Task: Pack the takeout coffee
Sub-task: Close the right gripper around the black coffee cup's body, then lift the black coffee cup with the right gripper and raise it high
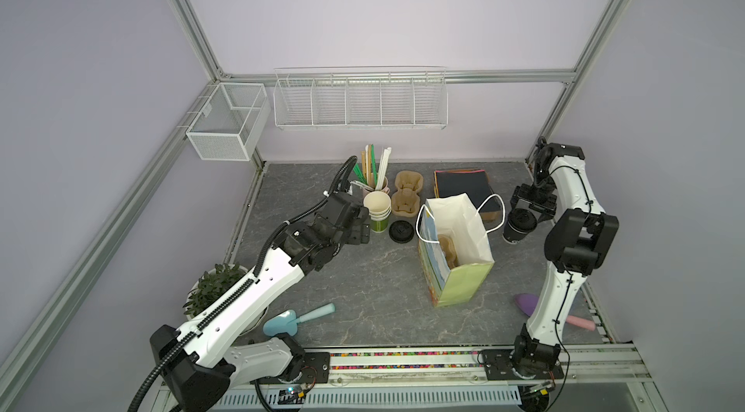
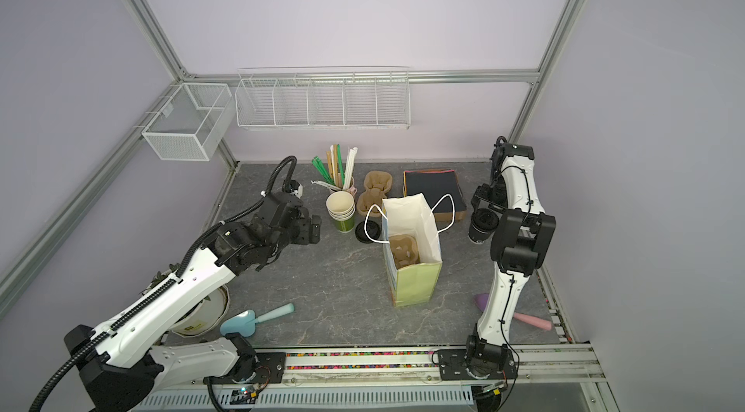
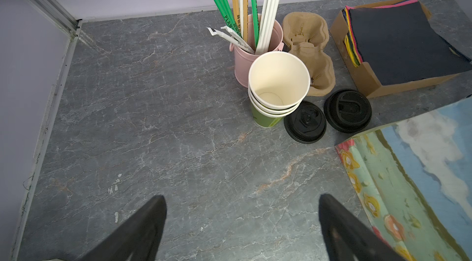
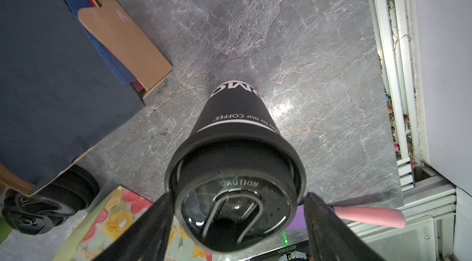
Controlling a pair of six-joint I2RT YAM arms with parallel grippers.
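1. The left arm's [image 1: 250, 293] jaws stand wide apart and empty above the bare grey marbled desk [image 1: 363, 289], short of the stack of lidless green paper cups [image 1: 378, 210].
2. Two loose round black plastic lids [image 3: 305, 121] lie beside that stack; neither belongs to the drink.
3. Mid-desk stands an open flowered paper bag with white cord handles [image 1: 463, 285], a brown pulp cup carrier [image 2: 403, 250] already sitting at its bottom.
4. The takeout coffee, a black paper cup with white lettering [image 1: 518, 226], is to the right of the bag, near the cardboard box of dark paper sheets [image 1: 463, 188]. It carries a black domed plastic lid [image 4: 229, 160].
5. The right arm's [image 1: 564, 301] jaws straddle that lid, one on each side and very close. Whether they already pinch it, I cannot tell.
6. Handling, as a judgement: the paper wall will likely dent under a hard squeeze, and the glossy lid looks slippery and could pop off (a spill if the cup is filled). A hold just below the lid, where the rolled rim stiffens the wall, seems safer than the lid itself. Keep it upright on the way into the carrier.
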